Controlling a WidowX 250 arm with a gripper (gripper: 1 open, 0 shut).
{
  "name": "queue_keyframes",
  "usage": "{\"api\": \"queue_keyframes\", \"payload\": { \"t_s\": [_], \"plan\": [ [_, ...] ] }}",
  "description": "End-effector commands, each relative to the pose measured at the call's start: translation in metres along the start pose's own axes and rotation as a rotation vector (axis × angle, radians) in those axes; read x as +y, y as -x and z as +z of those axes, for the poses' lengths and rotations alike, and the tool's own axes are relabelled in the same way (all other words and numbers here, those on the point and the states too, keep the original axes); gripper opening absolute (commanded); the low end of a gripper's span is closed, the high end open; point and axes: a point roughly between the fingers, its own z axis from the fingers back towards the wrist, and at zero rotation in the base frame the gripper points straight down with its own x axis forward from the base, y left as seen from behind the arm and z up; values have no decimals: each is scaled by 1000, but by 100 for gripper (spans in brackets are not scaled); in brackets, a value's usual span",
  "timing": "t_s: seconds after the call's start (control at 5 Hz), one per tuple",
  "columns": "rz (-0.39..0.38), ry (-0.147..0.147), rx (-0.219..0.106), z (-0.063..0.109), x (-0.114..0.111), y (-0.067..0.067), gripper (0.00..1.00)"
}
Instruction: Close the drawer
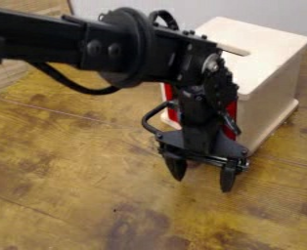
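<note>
Two spread fingers of the gripper hang before the drawer; I'd push squarely on its red front.

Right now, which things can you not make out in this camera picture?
- Drawer: mostly hidden behind the arm; how far it sticks out is unclear.
- Wire handle: only part shows beside the arm.
- Hand: blurred; fingers apart, holding nothing.
- Casing: its front is partly hidden behind the arm.
</note>
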Motion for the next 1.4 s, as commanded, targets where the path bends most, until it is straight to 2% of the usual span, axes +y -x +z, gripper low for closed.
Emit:
{"api": "queue_keyframes", "payload": {
  "t_s": [0.0,0.2,0.8,1.2],
  "plan": [
    [-29,17,-38,13,-13,-1,100],
    [-32,16,-40,15,-16,-3,100],
    [-12,-29,-68,33,-7,-11,100],
    [6,-53,-67,42,-2,-15,100]
  ]
}}
